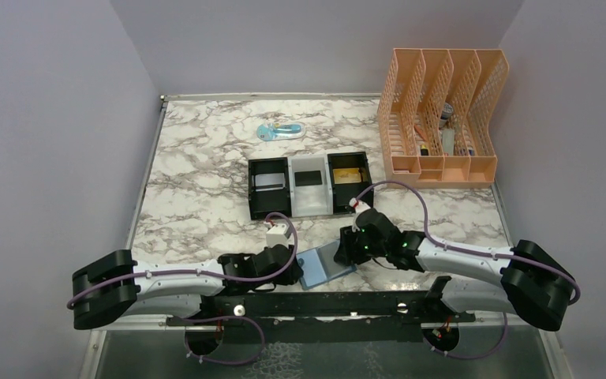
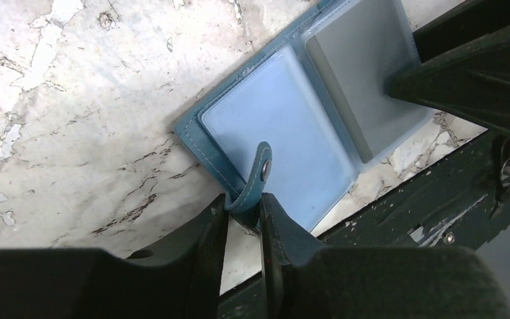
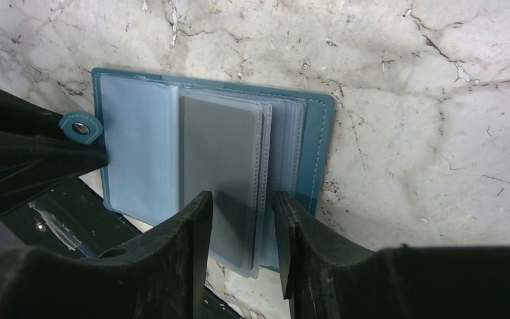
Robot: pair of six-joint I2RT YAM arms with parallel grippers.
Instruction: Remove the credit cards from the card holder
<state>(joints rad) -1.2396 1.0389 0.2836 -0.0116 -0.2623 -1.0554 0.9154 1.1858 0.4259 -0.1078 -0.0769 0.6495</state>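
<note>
Teal card holder [image 1: 325, 264] lies spread open and flat on the marble table [image 1: 197, 174], on the near side of the black-and-white tray [image 1: 256, 197] and a little to its right, close to the table's front edge. Its paler blue inside faces up, with a stack of clear sleeves [image 3: 279, 146] fanned over one half and a grey card [image 3: 219, 159] showing through the top sleeve.

The left gripper [image 2: 242, 203], nearer than the tray's left compartment, has its jaws drawn narrow and pinched on the snap tab [image 2: 259, 174], which stands bent up from the holder's edge. The right gripper [image 3: 239, 203], nearer than the tray's right compartment, comes at the holder from the other side. Its fingers stand apart with a modest gap, straddling the near edge of the sleeves without clamping them.

A yellowish card [image 1: 347, 177] lies in the tray's right compartment. A peach file rack [image 1: 442, 110] stands beyond the tray, to its right.
</note>
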